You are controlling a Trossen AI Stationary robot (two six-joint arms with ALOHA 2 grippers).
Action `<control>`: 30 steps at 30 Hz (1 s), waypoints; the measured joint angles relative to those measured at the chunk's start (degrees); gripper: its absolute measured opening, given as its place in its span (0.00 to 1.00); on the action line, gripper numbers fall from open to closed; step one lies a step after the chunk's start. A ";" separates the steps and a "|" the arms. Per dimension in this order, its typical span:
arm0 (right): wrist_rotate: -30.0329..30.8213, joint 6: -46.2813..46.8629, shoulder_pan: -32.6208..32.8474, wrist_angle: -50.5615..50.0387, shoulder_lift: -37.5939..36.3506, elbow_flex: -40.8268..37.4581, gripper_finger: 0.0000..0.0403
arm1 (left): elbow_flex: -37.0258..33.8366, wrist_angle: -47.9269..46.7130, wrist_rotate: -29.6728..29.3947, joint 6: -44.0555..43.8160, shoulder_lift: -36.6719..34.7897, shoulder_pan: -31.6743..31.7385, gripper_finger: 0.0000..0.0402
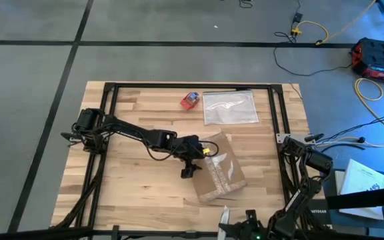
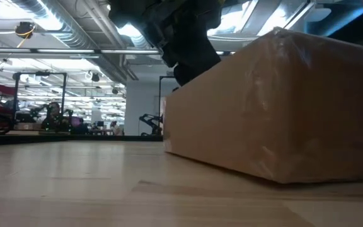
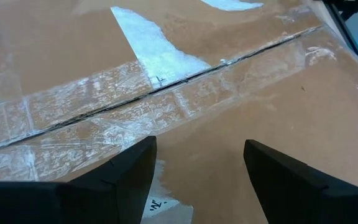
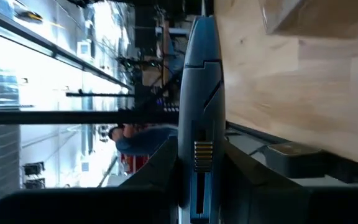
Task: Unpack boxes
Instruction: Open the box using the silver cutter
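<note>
Dark left gripper (image 3: 197,180) fingers spread over cardboard box (image 3: 241,106) — glossy, wrinkled tape.

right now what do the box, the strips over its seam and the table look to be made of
Box: brown cardboard, matte, judging by its flat flaps and dull face. Strips: clear plastic tape, probably; glossy, wrinkled, with the cardboard showing through. Table: pale wood, smooth, with plank seams and grain.

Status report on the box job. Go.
Left claw open, poised over the cardboard box, fingers to one side of its taped seam. Right claw parked at the table's near edge, holding a blue tool. Plastic bag and small red object lie clear.
</note>
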 joint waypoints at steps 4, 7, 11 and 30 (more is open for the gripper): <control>-2.97 0.00 0.01 -0.20 0.00 0.01 0.15 | 0.00 0.03 -0.05 0.02 0.00 0.02 0.58; -4.34 0.00 0.04 -0.31 0.00 0.00 0.15 | 0.00 0.08 -0.26 0.02 0.00 0.02 0.58; -4.32 0.00 -0.07 -0.44 0.00 0.00 0.15 | 0.02 0.12 -0.32 0.02 -0.09 0.02 0.58; -4.90 -0.02 0.04 -1.95 -0.07 0.04 0.15 | 0.15 0.27 -0.42 0.04 -0.20 0.04 0.58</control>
